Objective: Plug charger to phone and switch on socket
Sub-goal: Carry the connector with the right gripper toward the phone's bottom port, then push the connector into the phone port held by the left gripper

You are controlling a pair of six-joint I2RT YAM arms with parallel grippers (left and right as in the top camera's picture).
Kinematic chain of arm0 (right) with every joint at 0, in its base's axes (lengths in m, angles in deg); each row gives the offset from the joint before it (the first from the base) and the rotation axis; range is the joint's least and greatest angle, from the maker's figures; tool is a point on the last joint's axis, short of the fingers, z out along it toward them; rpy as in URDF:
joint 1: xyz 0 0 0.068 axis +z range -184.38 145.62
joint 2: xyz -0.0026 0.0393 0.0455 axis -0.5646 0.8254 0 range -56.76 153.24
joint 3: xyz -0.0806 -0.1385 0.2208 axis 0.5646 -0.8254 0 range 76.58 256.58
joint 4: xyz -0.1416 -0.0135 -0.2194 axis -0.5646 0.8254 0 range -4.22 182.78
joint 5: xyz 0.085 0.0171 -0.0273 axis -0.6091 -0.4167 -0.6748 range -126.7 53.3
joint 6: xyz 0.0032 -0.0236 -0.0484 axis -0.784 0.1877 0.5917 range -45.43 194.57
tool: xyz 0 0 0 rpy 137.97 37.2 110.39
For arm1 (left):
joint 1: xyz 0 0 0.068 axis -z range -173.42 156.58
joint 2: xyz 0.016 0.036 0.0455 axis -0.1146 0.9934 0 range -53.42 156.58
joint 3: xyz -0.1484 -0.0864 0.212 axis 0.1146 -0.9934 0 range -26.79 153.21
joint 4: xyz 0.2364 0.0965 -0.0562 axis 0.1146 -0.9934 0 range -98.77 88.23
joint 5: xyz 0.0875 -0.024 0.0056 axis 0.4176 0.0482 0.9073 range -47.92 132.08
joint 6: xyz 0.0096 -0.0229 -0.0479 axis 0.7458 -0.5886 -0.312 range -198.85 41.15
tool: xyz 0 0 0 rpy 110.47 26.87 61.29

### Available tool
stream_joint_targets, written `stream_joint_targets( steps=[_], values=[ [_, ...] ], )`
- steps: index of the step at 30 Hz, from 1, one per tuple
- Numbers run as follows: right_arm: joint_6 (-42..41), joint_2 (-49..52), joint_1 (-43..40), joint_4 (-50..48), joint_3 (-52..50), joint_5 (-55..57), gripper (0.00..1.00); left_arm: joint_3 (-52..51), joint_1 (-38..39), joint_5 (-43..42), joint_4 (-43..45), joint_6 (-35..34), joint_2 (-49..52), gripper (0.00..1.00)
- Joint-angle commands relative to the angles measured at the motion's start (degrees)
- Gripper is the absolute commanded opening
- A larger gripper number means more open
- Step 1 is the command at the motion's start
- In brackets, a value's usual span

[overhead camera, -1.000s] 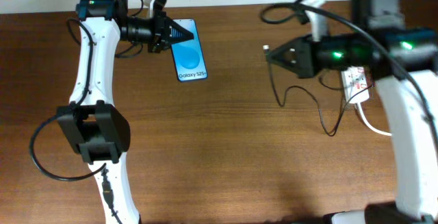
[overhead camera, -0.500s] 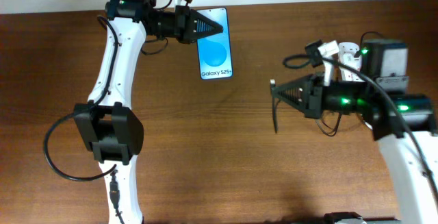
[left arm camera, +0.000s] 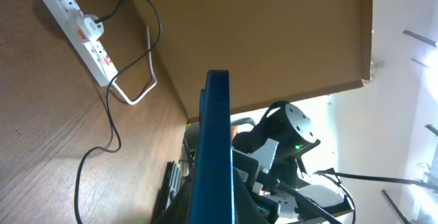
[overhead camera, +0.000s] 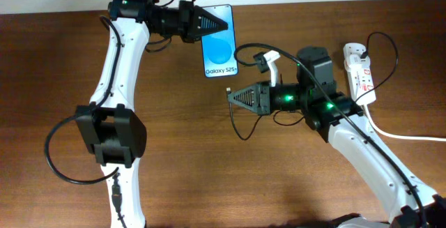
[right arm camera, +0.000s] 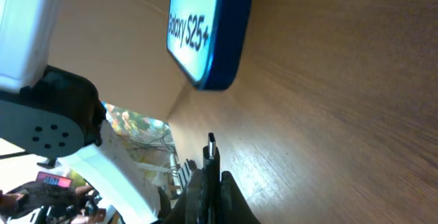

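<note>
The phone (overhead camera: 219, 41), blue screen with "Galaxy S25+" text, is held off the table by my left gripper (overhead camera: 217, 26), shut on its upper end. It shows edge-on in the left wrist view (left arm camera: 214, 148) and from below in the right wrist view (right arm camera: 205, 25). My right gripper (overhead camera: 235, 97) is shut on the charger (overhead camera: 240, 120) plug; the metal tip (right arm camera: 211, 142) sticks out of the fingers, a short way below the phone's bottom edge, apart from it. The thin black cable trails to the white socket (overhead camera: 359, 71) at the right, also seen in the left wrist view (left arm camera: 85, 35).
A thick white cord (overhead camera: 404, 136) runs from the socket off the right edge. The table's back edge (overhead camera: 313, 1) lies just behind the phone. My left arm (overhead camera: 115, 67) stretches along the left side of the table.
My right gripper has moved left and toward the phone with the plug, from the table's right side to just below the phone. The left gripper with the phone has moved up and to the right.
</note>
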Motion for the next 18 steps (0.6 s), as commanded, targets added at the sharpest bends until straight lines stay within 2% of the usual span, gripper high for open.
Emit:
stream_joint_targets(
  steps=[1,6,18],
  values=[
    [-3.98,0.04,0.42,-2.80,-0.20,0.00,0.04,1.03,0.02,-2.69,0.35,-0.92,-0.57,0.00],
    [-8.17,0.07,0.42,-7.93,-0.20,-0.15,0.04,1.03,0.02,-2.69,0.35,-0.94,-0.57,0.00],
    [-10.05,1.51,1.49,-11.08,-0.20,-0.11,0.04,1.03,0.31,-2.69,0.33,-0.94,-0.57,0.00]
  ],
)
